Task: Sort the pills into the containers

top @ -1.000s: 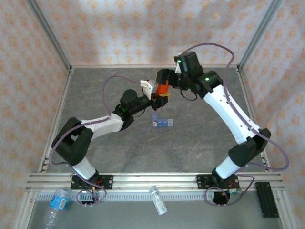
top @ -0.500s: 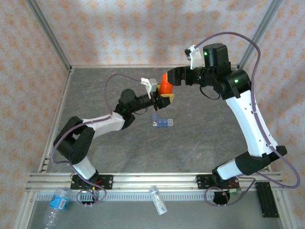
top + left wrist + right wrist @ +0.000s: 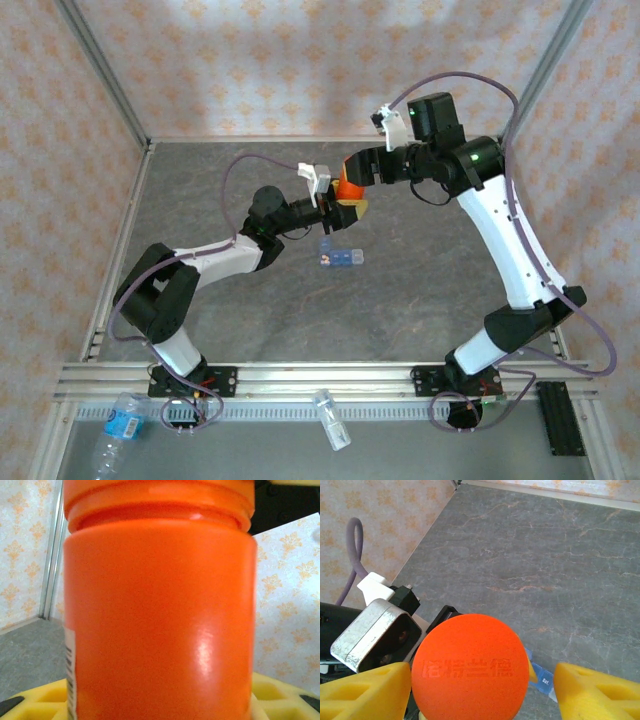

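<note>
Grey marbled worktop between patterned walls, with an orange vial standing between the two arms.

The left fingers are closed on the body of the orange vial and keep it upright; in the left wrist view the orange body stands very close, with yellow finger parts under it. The right fingers stand apart on both sides of the round cap, which carries raised characters. One finger is just beside the cap and a gap shows at the other, so they grip nothing. The blue pill organizer lies flat on the worktop near the vial, on the side of the arm bases, and neither arm touches it.
</note>
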